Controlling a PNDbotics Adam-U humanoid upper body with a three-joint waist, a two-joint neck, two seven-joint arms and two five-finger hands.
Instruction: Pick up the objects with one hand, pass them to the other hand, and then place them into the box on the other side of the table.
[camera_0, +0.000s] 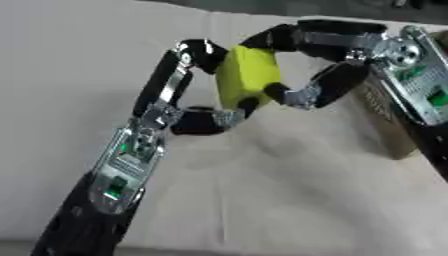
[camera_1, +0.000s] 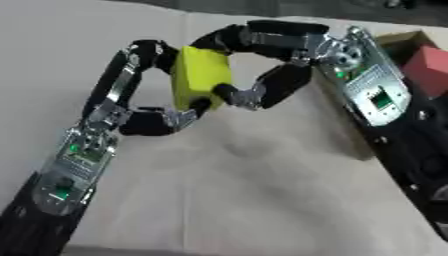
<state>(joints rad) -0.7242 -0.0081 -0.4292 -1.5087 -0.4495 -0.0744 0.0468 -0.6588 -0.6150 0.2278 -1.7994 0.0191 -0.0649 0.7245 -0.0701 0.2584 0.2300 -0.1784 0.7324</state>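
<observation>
A yellow block (camera_0: 248, 74) hangs above the table between my two hands. My left hand (camera_0: 179, 95) reaches up from the lower left, with fingers curled over the block's top left and its thumb under the lower edge. My right hand (camera_0: 328, 60) comes in from the right; its fingers wrap over the block's top and its thumb presses the right side. Both hands pinch the block at once. A brown cardboard box (camera_1: 398, 42) stands at the right edge behind my right arm, with a red block (camera_1: 429, 65) inside it.
The table (camera_0: 262, 190) is covered by a pale cloth with creases. The box's side wall (camera_0: 389, 130) sits close below my right forearm. The dark far edge of the table runs along the top.
</observation>
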